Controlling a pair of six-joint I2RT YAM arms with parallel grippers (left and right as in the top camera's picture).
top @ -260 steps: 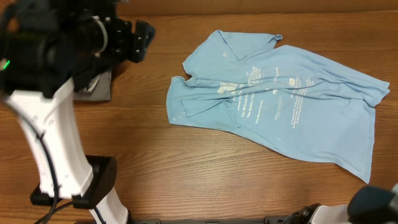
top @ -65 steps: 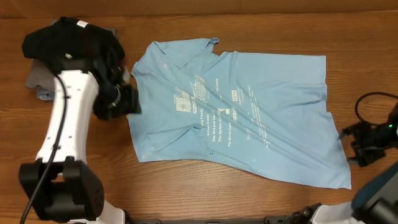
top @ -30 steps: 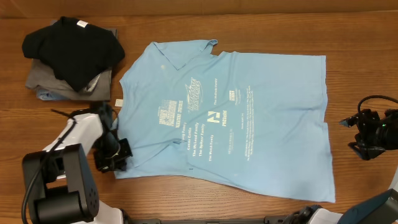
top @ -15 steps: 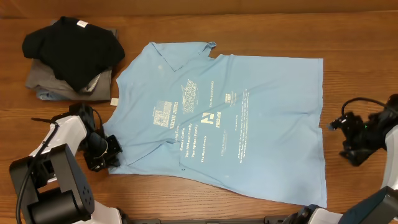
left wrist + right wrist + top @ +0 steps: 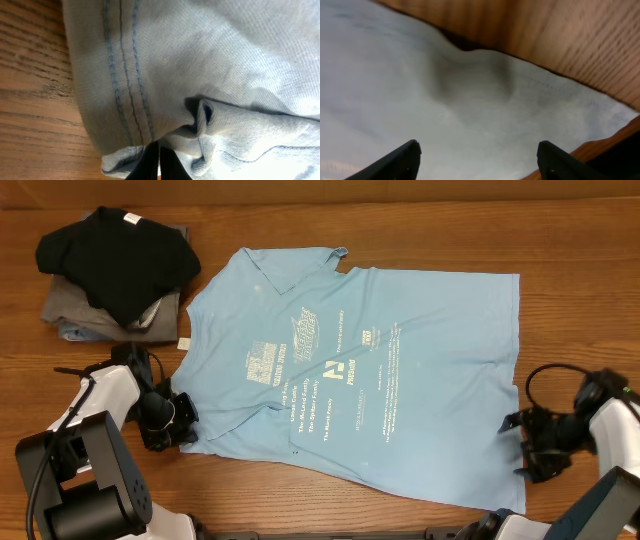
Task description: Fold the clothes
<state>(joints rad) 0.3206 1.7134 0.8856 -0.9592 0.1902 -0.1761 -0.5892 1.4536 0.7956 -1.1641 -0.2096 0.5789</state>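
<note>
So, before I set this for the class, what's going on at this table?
Two robot arms are working on a light blue T-shirt spread on the table, with no fold made yet. The left gripper is shut on the shirt's near-left edge. The right gripper hangs open over the hem on the right. A black shirt sits on grey folded garments at the back left.

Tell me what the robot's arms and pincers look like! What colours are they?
Each arm is a white tube with black joints. The left arm has a chunky black elbow, with a thin black cable beside it. The right arm has a looping black cable. The left pincer and right pincer are black, each with two slim, pointed fingers.
</note>
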